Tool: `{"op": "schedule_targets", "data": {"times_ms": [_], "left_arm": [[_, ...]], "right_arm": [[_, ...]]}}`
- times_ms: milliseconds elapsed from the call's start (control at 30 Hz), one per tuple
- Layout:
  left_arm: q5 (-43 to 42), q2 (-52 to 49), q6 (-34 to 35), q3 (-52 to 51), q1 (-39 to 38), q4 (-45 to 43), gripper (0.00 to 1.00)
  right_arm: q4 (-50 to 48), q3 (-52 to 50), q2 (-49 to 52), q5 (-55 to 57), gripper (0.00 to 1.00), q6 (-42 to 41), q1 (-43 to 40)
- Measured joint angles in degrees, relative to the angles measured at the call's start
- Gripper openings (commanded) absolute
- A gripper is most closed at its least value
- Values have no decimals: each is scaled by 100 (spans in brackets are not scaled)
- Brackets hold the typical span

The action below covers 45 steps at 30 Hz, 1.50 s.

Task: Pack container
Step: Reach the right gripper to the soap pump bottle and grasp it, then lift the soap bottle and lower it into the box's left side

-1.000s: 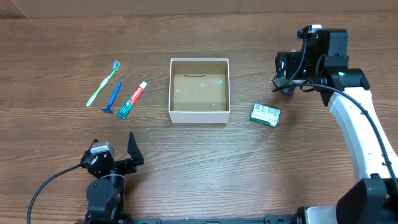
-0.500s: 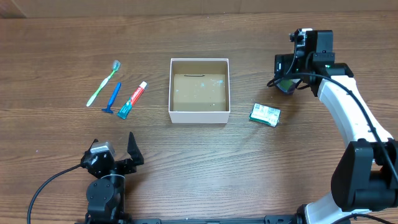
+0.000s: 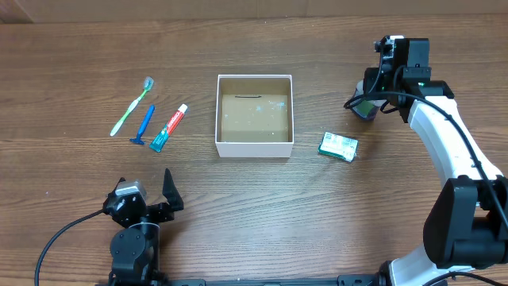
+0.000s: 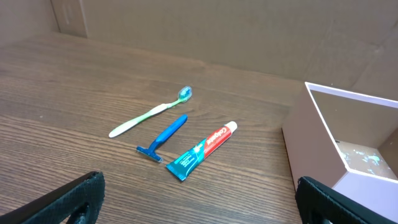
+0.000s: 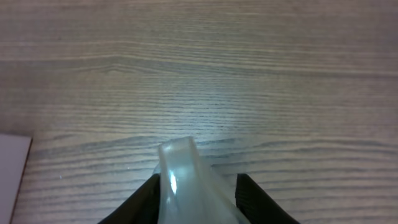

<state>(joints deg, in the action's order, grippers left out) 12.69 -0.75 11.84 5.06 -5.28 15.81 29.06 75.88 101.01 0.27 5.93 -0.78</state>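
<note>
The right gripper (image 3: 367,106) is clamped on a pale translucent plastic object (image 5: 181,177), well right of the square white cardboard container (image 3: 255,148). The left gripper (image 3: 147,196) has its jaws wide apart.

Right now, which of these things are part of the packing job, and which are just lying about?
Part of the job: container, toothbrush, razor, toothpaste, soap packet, translucent item in the right hand.
Just there: wooden table, cardboard wall behind, left hand, open and empty.
</note>
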Motion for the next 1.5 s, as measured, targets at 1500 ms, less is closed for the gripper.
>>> {"op": "schedule_targets", "data": {"times_ms": [1500], "left_arm": [[0, 0, 0, 0, 0, 2, 100]], "right_arm": [[623, 1038, -1368, 295, 4, -3670, 2146]]}}
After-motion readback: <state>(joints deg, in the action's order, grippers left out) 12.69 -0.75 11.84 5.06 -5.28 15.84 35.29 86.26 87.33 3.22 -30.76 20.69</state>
